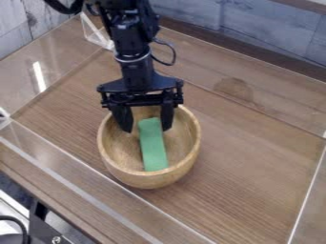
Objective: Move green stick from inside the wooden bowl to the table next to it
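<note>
Approach step, as I read it. Camera view: gripper points down over the far side of the wooden bowl, jaws spread wide, nothing held. Green stick lies in the bowl just below and nearer the camera than my fingertips. Next I'd straddle it, drop, pinch, then lift out to the table.

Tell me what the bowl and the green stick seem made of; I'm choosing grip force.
Wooden bowl: apparently solid wood, light tan, smooth, with a thick rounded rim. Green stick: flat bar, uniformly bright green, matte; painted wood or plastic, can't tell which.
</note>
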Controlling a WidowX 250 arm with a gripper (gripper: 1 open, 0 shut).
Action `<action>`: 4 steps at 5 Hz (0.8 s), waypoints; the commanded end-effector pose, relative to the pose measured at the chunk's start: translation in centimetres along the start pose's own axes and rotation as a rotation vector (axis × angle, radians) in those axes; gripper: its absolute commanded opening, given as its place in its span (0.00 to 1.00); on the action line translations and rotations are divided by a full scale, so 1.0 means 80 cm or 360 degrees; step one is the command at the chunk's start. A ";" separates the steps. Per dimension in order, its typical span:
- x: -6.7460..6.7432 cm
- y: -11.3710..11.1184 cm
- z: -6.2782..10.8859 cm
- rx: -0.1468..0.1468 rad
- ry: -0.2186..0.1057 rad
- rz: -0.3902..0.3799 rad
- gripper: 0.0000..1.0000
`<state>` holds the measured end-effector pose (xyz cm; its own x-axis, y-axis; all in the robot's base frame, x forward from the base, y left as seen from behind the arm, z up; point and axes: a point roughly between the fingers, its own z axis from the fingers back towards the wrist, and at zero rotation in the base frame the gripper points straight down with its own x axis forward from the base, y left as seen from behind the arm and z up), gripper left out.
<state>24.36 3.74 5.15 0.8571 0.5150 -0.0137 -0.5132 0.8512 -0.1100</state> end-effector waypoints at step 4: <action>0.017 -0.014 -0.007 -0.0081 -0.0072 0.0053 1.00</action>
<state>25.23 3.15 3.37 0.8353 0.5492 -0.0239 -0.5467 0.8253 -0.1413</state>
